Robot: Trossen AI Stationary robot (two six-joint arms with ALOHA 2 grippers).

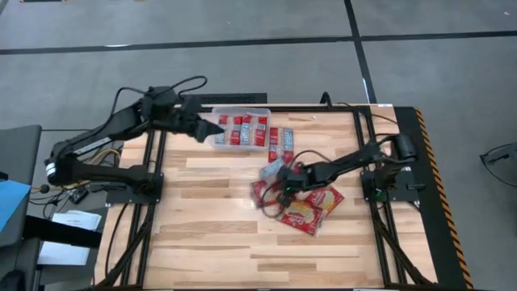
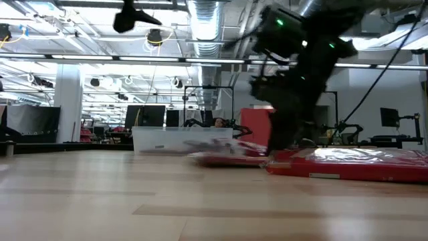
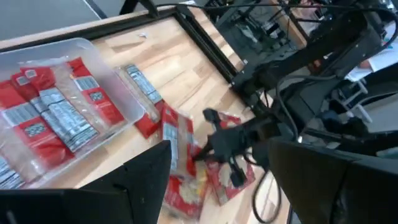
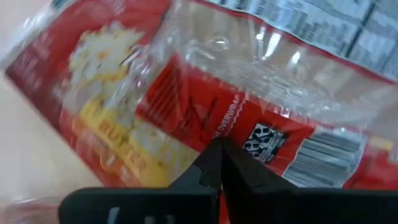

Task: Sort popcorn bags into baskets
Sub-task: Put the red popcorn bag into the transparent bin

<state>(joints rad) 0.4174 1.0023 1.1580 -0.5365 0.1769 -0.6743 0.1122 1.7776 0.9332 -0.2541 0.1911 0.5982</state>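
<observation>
A clear plastic tub [image 1: 239,129] stands at the table's far middle with several small red popcorn bags [image 3: 50,115] lying flat in it. One more small bag lies on the table right of the tub. Several larger bags [image 1: 311,206] lie in a loose pile at the middle right. My right gripper [image 1: 279,179] is shut on a red bag [image 3: 171,140] at the pile's left end. My left gripper [image 1: 212,133] hangs open and empty over the tub's left end. My right gripper pinches a red popcorn bag in clear wrap [image 4: 214,134] between its two shut fingertips [image 4: 211,163]. The fingers come from the table's right, slanting down. The bag lies low at the pile [image 2: 257,130]; which edge is held is hidden by the fingers.
The large bags lie flat close to the low camera [image 2: 354,164]. Black rails [image 1: 153,202] run along the table's left and right sides. Bare wood [image 1: 210,234] lies at the near left.
</observation>
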